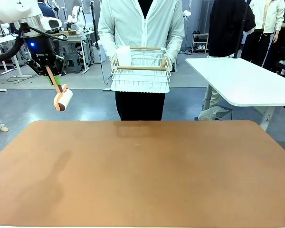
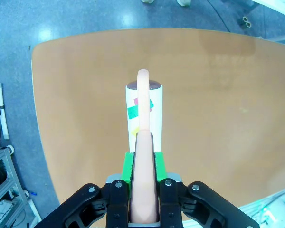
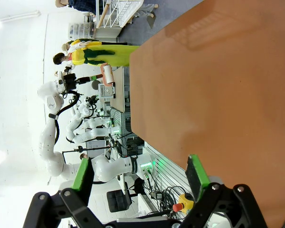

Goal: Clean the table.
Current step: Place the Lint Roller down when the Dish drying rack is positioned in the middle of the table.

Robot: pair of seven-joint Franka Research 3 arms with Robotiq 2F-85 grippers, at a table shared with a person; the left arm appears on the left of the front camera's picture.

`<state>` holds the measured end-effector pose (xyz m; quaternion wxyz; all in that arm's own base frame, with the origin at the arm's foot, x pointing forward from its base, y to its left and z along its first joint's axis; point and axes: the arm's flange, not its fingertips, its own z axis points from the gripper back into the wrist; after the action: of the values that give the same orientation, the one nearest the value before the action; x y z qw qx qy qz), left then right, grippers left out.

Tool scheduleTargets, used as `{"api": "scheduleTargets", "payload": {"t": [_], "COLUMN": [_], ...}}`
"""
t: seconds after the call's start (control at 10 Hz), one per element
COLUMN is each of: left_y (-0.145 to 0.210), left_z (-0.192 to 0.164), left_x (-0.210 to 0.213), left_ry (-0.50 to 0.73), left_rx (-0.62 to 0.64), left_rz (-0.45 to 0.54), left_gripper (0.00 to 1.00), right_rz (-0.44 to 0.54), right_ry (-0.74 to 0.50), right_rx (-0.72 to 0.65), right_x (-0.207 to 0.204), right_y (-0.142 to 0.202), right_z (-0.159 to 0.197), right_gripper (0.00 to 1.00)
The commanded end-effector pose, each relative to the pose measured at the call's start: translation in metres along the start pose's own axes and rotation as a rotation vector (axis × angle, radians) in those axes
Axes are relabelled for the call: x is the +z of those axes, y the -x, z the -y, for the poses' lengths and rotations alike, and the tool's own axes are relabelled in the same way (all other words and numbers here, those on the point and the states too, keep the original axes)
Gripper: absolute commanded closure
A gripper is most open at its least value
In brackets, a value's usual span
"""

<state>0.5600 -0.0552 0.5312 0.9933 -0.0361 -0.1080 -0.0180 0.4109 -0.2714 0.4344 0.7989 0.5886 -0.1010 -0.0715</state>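
The table [image 1: 147, 171] is a wide reddish-brown top with rounded corners and a bare surface. High above its far left corner, my left gripper [image 1: 51, 73] is shut on the peach handle of a lint roller [image 1: 62, 99], whose white roll hangs clear of the top. In the left wrist view the green pads of the left gripper [image 2: 143, 166] clamp that handle, and the lint roller [image 2: 156, 114] points out over the table [image 2: 218, 118]. My right gripper [image 3: 140, 173] is open and holds nothing, off one edge of the table [image 3: 218, 95]. The lint roller [image 3: 107, 75] shows far off.
At the far side a person holds a white wire rack [image 1: 141, 71] with wooden handles and a pale cup [image 1: 124, 56] in it. A white-topped table [image 1: 242, 78] stands at the back right. Other workbenches stand behind on the left.
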Motion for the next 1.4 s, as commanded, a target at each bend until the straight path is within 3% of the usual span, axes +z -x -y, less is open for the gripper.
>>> {"api": "scheduleTargets", "payload": {"t": [0.0, 1.3], "left_y": [0.0005, 0.0005], "left_z": [-0.0014, -0.0014], "left_x": [0.0007, 0.0007], "left_ry": [-0.008, -0.008], "left_rx": [-0.004, -0.004], "left_rz": [0.002, 0.002], "left_gripper": [0.81, 0.81], "right_rz": [-0.003, -0.003], "right_ry": [0.003, 0.003], "right_rx": [0.006, 0.006], "right_x": [-0.0005, -0.0005], "right_y": [0.0026, 0.0026], "right_z": [-0.0041, -0.0041], "right_gripper": [0.00, 0.00]}}
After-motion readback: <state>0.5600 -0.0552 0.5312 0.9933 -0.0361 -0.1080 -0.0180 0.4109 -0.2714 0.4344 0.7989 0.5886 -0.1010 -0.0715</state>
